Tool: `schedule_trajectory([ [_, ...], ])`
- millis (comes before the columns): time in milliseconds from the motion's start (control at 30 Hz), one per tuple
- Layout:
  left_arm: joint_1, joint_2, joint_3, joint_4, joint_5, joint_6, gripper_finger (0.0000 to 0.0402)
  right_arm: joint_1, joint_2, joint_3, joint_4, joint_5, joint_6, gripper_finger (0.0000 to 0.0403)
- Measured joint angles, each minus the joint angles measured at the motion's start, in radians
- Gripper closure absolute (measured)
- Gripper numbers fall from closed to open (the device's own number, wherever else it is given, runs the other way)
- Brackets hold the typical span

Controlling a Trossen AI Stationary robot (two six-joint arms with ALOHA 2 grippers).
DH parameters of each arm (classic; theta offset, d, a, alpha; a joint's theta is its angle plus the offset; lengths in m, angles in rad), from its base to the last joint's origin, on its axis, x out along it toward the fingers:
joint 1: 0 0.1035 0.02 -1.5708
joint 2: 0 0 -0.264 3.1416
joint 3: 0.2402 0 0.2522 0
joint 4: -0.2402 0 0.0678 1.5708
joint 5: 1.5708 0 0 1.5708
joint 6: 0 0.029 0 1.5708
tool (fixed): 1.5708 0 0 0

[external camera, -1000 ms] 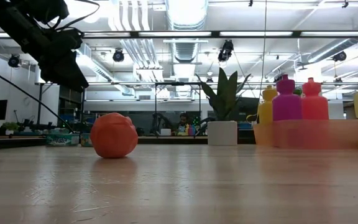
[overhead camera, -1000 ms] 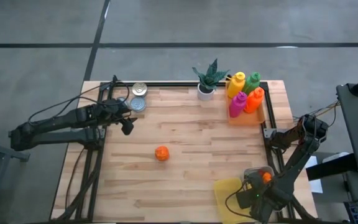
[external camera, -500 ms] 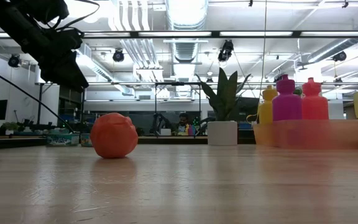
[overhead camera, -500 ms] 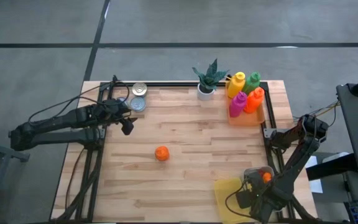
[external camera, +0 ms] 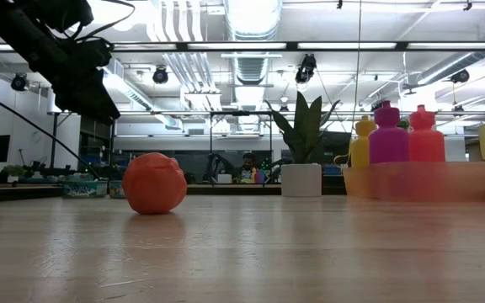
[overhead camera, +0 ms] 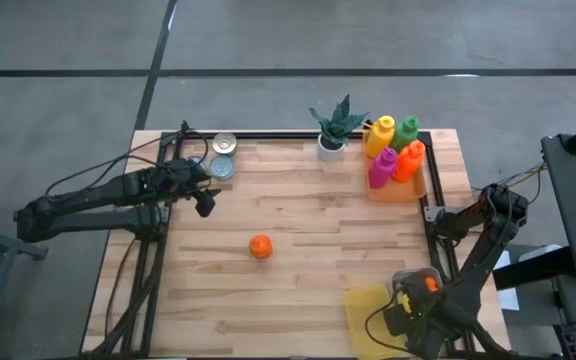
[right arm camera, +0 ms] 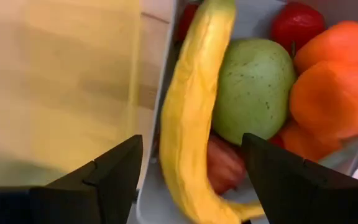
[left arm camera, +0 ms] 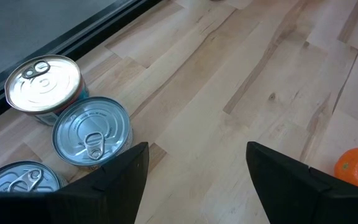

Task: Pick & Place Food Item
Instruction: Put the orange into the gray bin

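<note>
Our right gripper [right arm camera: 188,186] over the fruit
Fingers spread around a banana [right arm camera: 191,118]; our left gripper [left arm camera: 194,177], spread, hovers by cans [left arm camera: 92,130].

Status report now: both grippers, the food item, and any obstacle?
Right gripper open above banana in fruit bin. Left gripper open, empty, near cans. Orange loose mid-table. No obstacle seen.
</note>
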Motion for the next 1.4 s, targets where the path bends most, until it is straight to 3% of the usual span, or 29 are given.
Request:
schedule_trajectory([
  [233,0.0,0.0,0.0,0.0,0.0,0.0,0.0126,0.018,-0.038,0.084,-0.15,0.123,-0.07,0.0131],
  [500,0.0,0.0,0.0,0.0,0.0,0.0,0.0126,0.011,-0.142,0.081,-0.174,0.318,-0.232,0.0131],
  [833,0.0,0.0,0.0,0.0,0.0,0.0,0.0126,-0.09,-0.367,0.062,-0.135,0.573,-0.664,0.0131],
  [1000,0.0,0.0,0.0,0.0,0.0,0.0,0.0126,-0.239,-0.488,0.059,0.006,0.578,-1.033,0.0131],
  [1167,0.0,0.0,0.0,0.0,0.0,0.0,0.0126,-0.406,-0.529,0.049,0.193,0.568,-1.435,0.0131],
  [1400,0.0,0.0,0.0,0.0,0.0,0.0,0.0126,-0.638,-0.485,0.045,0.346,0.371,-1.808,0.0131],
])
